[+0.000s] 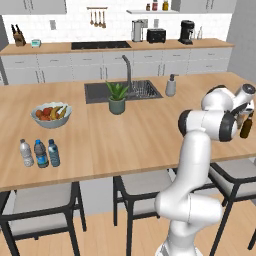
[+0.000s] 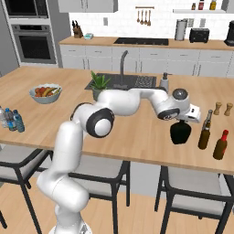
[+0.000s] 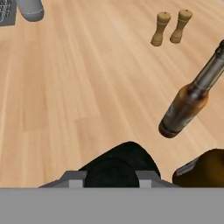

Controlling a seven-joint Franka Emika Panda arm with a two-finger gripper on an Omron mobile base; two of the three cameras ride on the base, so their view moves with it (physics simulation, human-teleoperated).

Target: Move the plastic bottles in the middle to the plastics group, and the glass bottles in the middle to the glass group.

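We have the gripper (image 2: 180,121) closed around the neck of the black flask (image 2: 180,132), which hangs directly beneath our fingers, close above the counter (image 2: 137,137); just beyond them stand the tall glass bottle (image 2: 205,131) and the brown beer bottle (image 2: 220,145); swinging the flask's wide body sideways could topple either, we judge.
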